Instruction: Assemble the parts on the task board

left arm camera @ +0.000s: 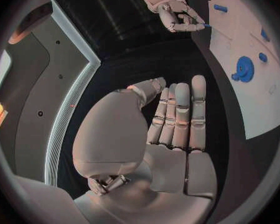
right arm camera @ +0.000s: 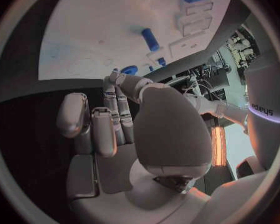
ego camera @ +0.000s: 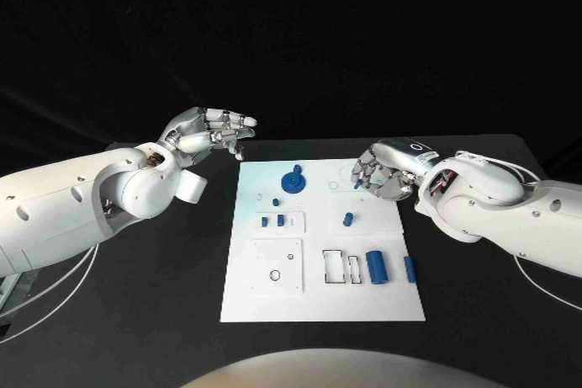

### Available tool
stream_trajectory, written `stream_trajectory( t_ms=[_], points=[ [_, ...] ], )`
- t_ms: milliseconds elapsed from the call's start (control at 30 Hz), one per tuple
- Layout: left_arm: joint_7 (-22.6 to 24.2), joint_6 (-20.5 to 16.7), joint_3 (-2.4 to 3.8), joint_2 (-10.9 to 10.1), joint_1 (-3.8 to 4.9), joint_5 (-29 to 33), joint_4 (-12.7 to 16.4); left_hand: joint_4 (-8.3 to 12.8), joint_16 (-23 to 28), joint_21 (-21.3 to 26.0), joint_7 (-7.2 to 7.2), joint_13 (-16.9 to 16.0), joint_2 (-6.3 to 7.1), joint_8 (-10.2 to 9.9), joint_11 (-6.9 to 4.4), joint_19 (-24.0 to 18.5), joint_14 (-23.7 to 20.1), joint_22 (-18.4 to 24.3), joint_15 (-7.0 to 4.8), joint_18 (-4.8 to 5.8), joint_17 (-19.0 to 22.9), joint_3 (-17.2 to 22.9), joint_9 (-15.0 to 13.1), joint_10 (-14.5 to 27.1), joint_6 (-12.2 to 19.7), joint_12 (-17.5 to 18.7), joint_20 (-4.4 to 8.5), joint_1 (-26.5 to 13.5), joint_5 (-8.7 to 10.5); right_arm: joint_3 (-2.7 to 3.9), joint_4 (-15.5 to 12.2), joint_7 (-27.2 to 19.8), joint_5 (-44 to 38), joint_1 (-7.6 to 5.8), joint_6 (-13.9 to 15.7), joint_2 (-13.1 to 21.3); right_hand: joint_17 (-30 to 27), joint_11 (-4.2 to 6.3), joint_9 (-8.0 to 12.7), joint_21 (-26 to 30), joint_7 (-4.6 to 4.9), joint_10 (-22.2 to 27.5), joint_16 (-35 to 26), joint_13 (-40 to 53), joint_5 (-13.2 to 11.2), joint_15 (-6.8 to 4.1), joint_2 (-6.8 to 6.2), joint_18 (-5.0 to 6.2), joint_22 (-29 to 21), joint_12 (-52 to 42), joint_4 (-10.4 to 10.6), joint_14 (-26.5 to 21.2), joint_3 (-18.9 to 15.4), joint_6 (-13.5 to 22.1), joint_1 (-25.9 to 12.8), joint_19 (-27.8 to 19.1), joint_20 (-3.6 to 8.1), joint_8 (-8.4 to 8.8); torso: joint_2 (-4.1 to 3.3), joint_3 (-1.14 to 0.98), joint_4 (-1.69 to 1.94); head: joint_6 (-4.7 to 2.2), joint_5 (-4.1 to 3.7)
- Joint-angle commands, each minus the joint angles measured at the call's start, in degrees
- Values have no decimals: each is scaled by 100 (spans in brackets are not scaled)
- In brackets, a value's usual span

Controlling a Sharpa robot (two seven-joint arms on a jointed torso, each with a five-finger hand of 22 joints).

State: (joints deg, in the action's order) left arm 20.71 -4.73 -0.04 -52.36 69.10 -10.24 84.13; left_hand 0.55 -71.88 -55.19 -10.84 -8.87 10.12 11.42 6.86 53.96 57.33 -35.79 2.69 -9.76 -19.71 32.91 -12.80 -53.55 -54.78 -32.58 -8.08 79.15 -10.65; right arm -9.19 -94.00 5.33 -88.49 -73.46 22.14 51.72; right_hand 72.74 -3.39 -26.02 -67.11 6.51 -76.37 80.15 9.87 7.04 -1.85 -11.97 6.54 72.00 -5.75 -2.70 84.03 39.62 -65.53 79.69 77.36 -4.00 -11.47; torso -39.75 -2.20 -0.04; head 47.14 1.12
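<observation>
The white task board (ego camera: 318, 297) lies in the middle of the black table. On it are a blue gear (ego camera: 293, 182), two small blue pegs (ego camera: 273, 221), another peg (ego camera: 348, 219), a blue cylinder (ego camera: 379, 267) and a slim blue piece (ego camera: 410, 270). My right hand (ego camera: 388, 171) hovers at the board's far right edge and pinches a small blue part (ego camera: 360, 180) at its fingertips; the same part (left arm camera: 204, 24) shows in the left wrist view. My left hand (ego camera: 208, 134) is raised beyond the board's far left corner, fingers (left arm camera: 180, 117) side by side, holding nothing.
Rectangular recesses (ego camera: 342, 267) and a square plate with holes (ego camera: 277, 266) mark the board's near half. Black table (ego camera: 485, 321) surrounds the board on all sides. The gear (left arm camera: 242, 68) and a peg (right arm camera: 150, 39) show in the wrist views too.
</observation>
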Motion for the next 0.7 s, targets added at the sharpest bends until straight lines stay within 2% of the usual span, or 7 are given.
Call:
stream_trajectory(
  t_ms=[33, 133, 333, 400, 500, 700],
  points=[
    [33, 5, 4, 24, 6, -42, 5, -2, 3, -28, 11, 5, 24, -36, -7, -9, 44, -5, -12, -80, -5, 36, -5, 47, 43, -23, 22, -15, -9, 2, -165, -116, 188, -2, 69, -61, 7, 118, -8, -21, 6, -153, 26, 6, -19, -26, 25, -83, 0, -38, -8, 312, 41, -14, -8, 12, 14, -15, 4, -5, -6, -1, 20],
    [25, 15, 4, 39, 6, -40, 4, 0, 2, -30, 11, 5, 29, -38, -6, -11, 46, -7, -11, -81, -5, 37, -8, 51, 45, -29, 21, -20, -7, -1, -345, 32, 152, 11, 16, -149, -1, 116, -13, -12, 10, -153, 24, 13, -40, -25, 28, -80, -5, -36, -7, 311, 43, -15, -23, 4, 13, -16, 2, 0, -5, 6, 51],
    [10, 34, 4, 52, 7, -40, 10, 0, 2, -30, 11, 5, 29, -38, -6, -11, 46, -7, -11, -81, -5, 37, -8, 51, 45, -29, 21, -20, -7, -11, -524, 261, 54, 33, -90, -255, -25, 117, -34, 6, 10, -151, 21, 37, -144, -23, 46, -75, -9, -22, -12, 306, 56, -10, -60, -14, 11, -20, 4, 6, 3, 15, 100],
    [4, 41, 4, 54, 7, -39, 12, 0, 2, -30, 11, 5, 29, -38, -6, -11, 46, -7, -11, -81, -5, 37, -8, 51, 45, -29, 21, -20, -7, -19, -577, 332, -14, 48, -145, -301, -33, 118, -46, 8, 9, -149, 22, 51, -207, -24, 59, -74, -5, -14, -22, 304, 69, -6, -68, -18, 10, -21, 2, 6, 0, 29, 138],
    [-3, 47, 4, 62, 7, -39, 14, 0, 2, -30, 11, 5, 29, -38, -6, -11, 46, -7, -11, -81, -5, 37, -8, 51, 45, -29, 21, -20, -7, -32, -643, 433, -139, 88, -246, -382, -35, 118, -48, 6, 10, -148, 23, 54, -219, -24, 62, -75, -2, -13, -24, 304, 71, -5, -71, -18, 10, -21, 5, 6, -4, 53, 195],
    [-4, 64, 4, 79, 7, -13, 17, -52, -7, -23, 3, 11, 55, -54, 7, -26, 52, -4, 6, -78, -8, 6, -22, 88, 67, -48, 4, -122, 15, -58, -707, 586, -399, 222, -422, -568, -42, 117, -52, 12, 11, -149, 21, 59, -237, -23, 67, -73, -5, -10, -22, 302, 73, -5, -80, -22, 9, -22, 6, 3, -1, 76, 242]
  ],
)
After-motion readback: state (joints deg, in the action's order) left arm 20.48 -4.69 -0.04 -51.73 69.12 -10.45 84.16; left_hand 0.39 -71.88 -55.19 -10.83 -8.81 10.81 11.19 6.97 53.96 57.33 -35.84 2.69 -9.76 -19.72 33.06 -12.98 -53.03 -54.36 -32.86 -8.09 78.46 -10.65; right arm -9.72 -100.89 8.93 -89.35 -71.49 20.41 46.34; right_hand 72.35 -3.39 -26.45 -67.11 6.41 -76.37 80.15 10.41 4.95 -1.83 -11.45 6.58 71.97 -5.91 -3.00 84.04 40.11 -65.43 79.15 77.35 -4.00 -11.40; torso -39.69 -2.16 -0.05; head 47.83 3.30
